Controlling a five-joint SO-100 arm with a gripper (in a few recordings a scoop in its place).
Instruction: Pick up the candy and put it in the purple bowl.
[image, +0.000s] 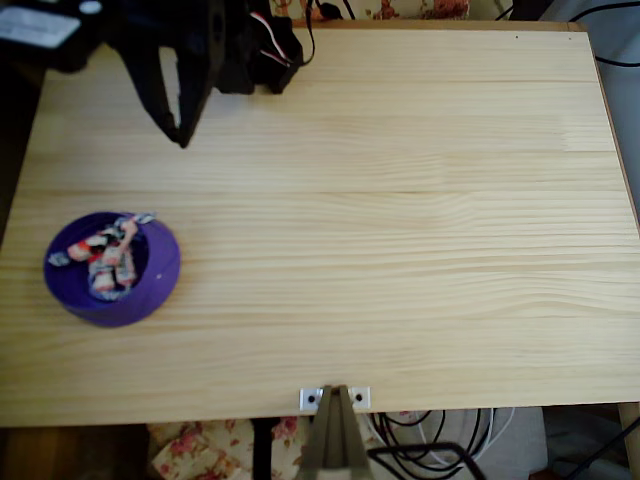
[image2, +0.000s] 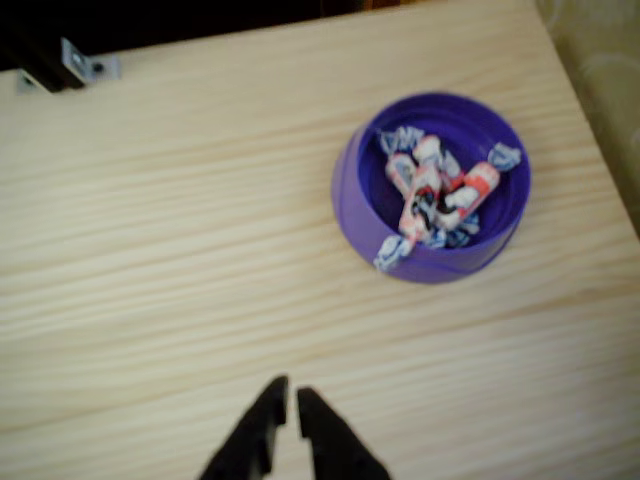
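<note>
In the overhead view the purple bowl (image: 112, 268) sits at the lower left of the frame on a pale wooden desk (image: 400, 200), close to the desk's left edge. Several candies (image: 110, 258) lie heaped inside it, white twisted wrappers with red and dark marks; one wrapper end rests on the upper rim and another reaches the left rim. The exact count cannot be told from the pile. In the wrist view the bowl (image2: 432, 186) lies at the upper right of the frame with the candies (image2: 432, 190) tangled in its middle, one twisted end draped over the near wall at the lower left of the bowl. The fingers (image: 180, 125) appear in the overhead view at the upper left of the frame as a dark, blurred shape pointing down the picture, well apart from the bowl and above it in the frame. In the wrist view the fingers (image2: 292, 402) rise from the bottom edge, near the centre, their tips drawn together with only a thin slit of desk showing between them; they are closed and hold nothing. A small metal bracket (image: 335, 398) is fixed at the bottom edge of the desk in the overhead view, and it shows at the upper left corner of the wrist view (image2: 80, 62).
</note>
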